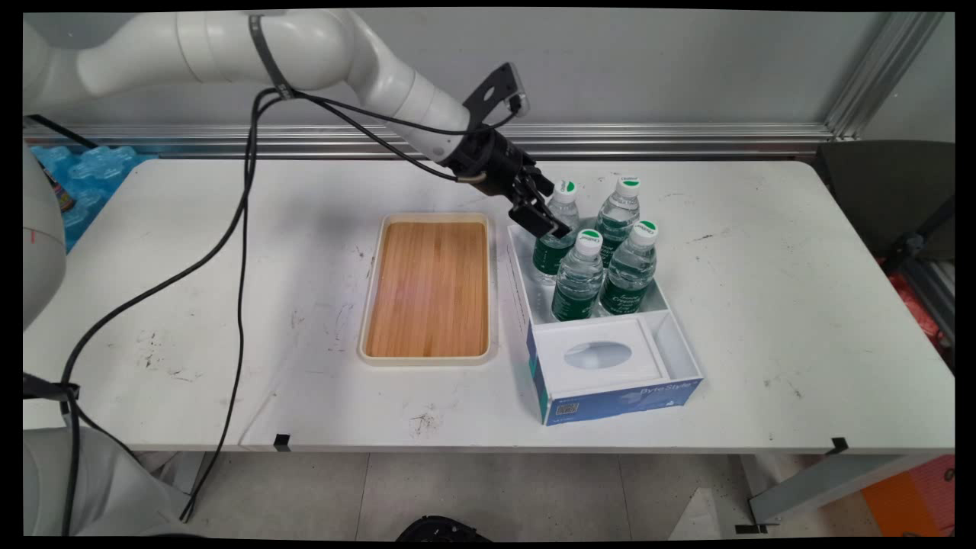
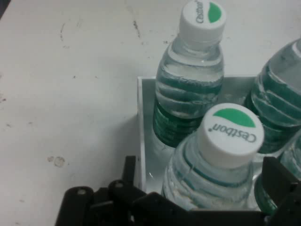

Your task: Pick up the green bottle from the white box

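Note:
Several water bottles with white-and-green caps stand in the back part of a white and blue box [image 1: 610, 400]. My gripper [image 1: 550, 223] hangs at the box's back left corner, right by the back left bottle [image 1: 563, 200]. In the hand view the gripper [image 2: 203, 172] is open, and that bottle [image 2: 228, 136] rises between its fingers [image 2: 277, 176], apart from them. A second bottle [image 2: 200, 56] stands beyond it by the box wall [image 2: 141, 122]. The back right bottle [image 1: 621, 202] and the two front bottles [image 1: 581, 267] stand close by.
A tray with a wooden bottom and a cream rim [image 1: 431, 286] lies left of the box. A white insert with an oval window [image 1: 598, 354] fills the box's front part. Black cables [image 1: 244, 229] hang from the arm over the table's left half.

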You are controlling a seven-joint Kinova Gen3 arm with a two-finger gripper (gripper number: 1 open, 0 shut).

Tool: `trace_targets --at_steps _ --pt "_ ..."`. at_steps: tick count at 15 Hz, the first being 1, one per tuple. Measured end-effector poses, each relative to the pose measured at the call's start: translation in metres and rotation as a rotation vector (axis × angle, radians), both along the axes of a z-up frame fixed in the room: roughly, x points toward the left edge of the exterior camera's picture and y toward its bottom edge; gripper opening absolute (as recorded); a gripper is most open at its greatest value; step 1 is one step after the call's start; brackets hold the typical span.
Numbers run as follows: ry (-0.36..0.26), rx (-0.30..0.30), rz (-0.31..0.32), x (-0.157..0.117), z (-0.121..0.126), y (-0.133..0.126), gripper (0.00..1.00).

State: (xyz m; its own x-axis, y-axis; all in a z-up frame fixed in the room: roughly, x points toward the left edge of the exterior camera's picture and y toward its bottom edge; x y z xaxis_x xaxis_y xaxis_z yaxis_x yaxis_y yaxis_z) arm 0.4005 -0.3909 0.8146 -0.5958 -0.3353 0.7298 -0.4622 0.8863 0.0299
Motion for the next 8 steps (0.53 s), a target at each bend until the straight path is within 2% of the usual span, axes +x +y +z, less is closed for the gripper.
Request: trace_targets --at_steps 4,5,8 --pt "0.006 0.007 0.01 -0.009 -0.01 -0.004 1.0" --pt "0.009 0.009 0.012 -0.011 -0.012 -0.005 0.0" --pt "0.016 0.015 0.015 -0.015 -0.015 -0.005 0.0"
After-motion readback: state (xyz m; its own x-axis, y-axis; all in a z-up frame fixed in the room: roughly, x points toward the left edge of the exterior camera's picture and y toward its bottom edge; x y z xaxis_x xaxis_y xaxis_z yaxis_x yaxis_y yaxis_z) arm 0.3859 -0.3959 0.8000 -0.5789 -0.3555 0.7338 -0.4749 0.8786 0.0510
